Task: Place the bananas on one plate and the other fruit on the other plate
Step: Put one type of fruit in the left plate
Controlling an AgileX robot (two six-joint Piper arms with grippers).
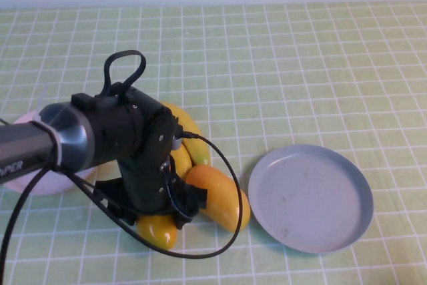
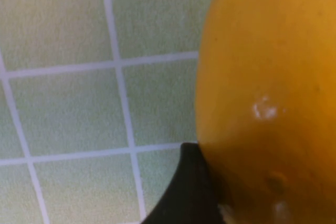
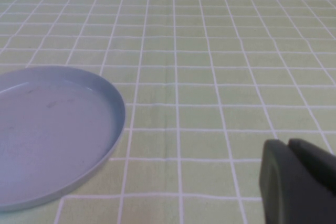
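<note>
My left gripper (image 1: 160, 217) reaches down over the fruit pile and is shut on a plump orange-yellow fruit (image 1: 158, 230), which fills the left wrist view (image 2: 268, 98) against one dark finger (image 2: 186, 192). The second oval fruit (image 1: 223, 195) lies just to the right of it. The two yellow bananas (image 1: 190, 139) lie behind, partly hidden by the arm. The grey-blue plate (image 1: 310, 197) lies bare to the right and also shows in the right wrist view (image 3: 52, 129). The pale pink plate (image 1: 37, 185) peeks out under the left arm. My right gripper (image 3: 287, 144) is shut and empty above the cloth beside the grey-blue plate.
A green checked cloth (image 1: 280, 65) covers the table. A black cable (image 1: 220, 231) loops from the left arm around the fruit. The right arm does not show in the high view.
</note>
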